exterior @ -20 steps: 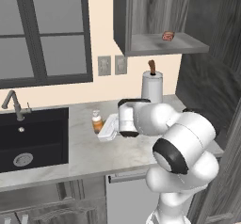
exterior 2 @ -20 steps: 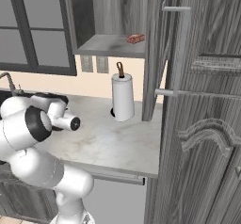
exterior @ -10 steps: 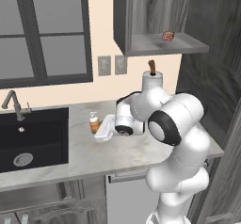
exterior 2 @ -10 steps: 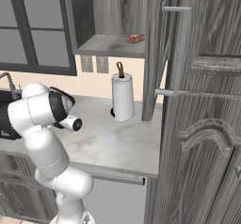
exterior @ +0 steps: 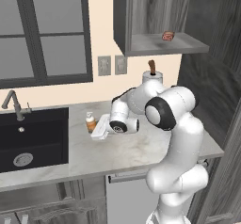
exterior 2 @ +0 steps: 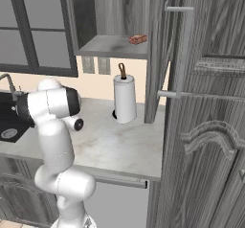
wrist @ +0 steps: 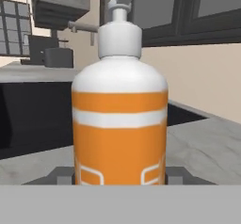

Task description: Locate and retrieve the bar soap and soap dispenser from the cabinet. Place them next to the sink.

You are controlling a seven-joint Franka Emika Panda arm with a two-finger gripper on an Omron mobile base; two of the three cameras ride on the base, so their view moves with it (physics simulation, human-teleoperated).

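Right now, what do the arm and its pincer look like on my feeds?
The arm is glossy white with rounded, bulbous links and dark bands at the joints. The pincer has a white body and small dark grey finger tips. No cables or markings are visible.

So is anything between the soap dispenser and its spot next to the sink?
Nothing visible. The tool is shut on the soap dispenser, upright just right of the sink above the counter; the strip between them looks bare. The bar soap lies on the cabinet shelf.
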